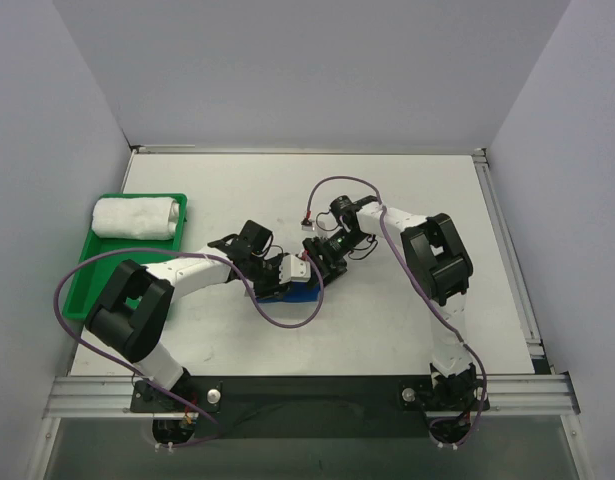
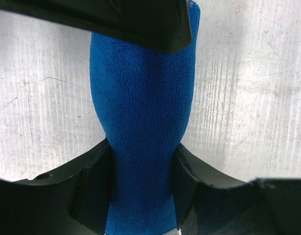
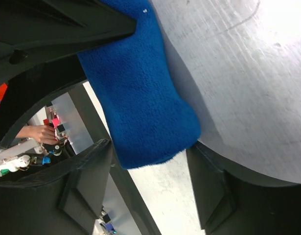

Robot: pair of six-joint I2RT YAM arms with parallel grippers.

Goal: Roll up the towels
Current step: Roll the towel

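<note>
The blue towel (image 1: pixel 305 293) lies rolled into a thick tube on the white table, between both grippers. My left gripper (image 2: pixel 143 191) is shut on it, and the roll narrows where the fingers (image 2: pixel 94 188) squeeze it. In the top view this gripper (image 1: pixel 290 276) sits at the roll's left end. My right gripper (image 3: pixel 148 152) stands open around the other end of the blue towel (image 3: pixel 140 107), with a gap beside its left finger (image 3: pixel 86 181). From above, the right gripper (image 1: pixel 319 262) is just right of the left one. The white towel (image 1: pixel 137 217) lies rolled in the green tray (image 1: pixel 97 285).
The green tray sits at the table's left edge. Grey walls enclose the table on three sides. A metal rail (image 1: pixel 507 250) runs along the right edge. A purple cable (image 1: pixel 287 322) loops over the table below the blue towel.
</note>
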